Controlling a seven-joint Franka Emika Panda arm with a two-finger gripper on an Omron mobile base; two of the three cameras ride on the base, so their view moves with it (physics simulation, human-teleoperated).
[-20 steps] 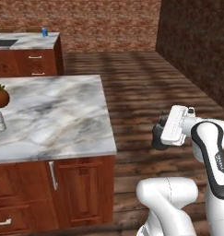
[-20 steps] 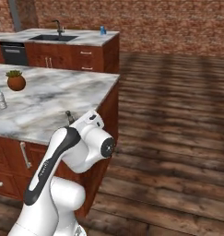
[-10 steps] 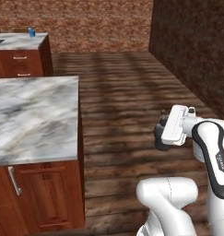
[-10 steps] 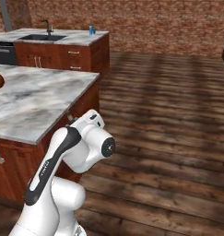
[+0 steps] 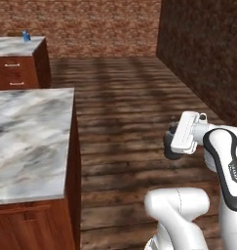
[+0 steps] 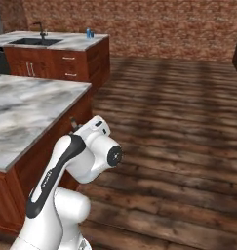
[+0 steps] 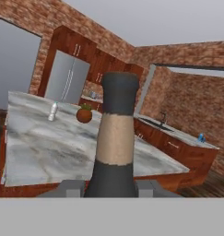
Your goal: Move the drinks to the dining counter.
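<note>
So the whole view has swung since a second ago: that's the base driving, not the stuff moving. The plant pot and the clear bottle that sat at the left edge of the left base view have slid out of it, and the island now fills only the left side there.

The gripper is clamped narrow on the black bottle, which stands right up the middle of the hand view, dark neck on top, tan band in the middle, finger tips pressed on either side of its base.

Behind it in the hand view, the water bottle and the terracotta pot sit near each other on the island top, upper left.

The dining counter is in the upper left of the right base view, sink set in it, with a small blue drink by its far right end. Same blue item shows top left in the left base view.

Lots of bare wood floor across the centre and right; the island edge runs just beside the arm.
</note>
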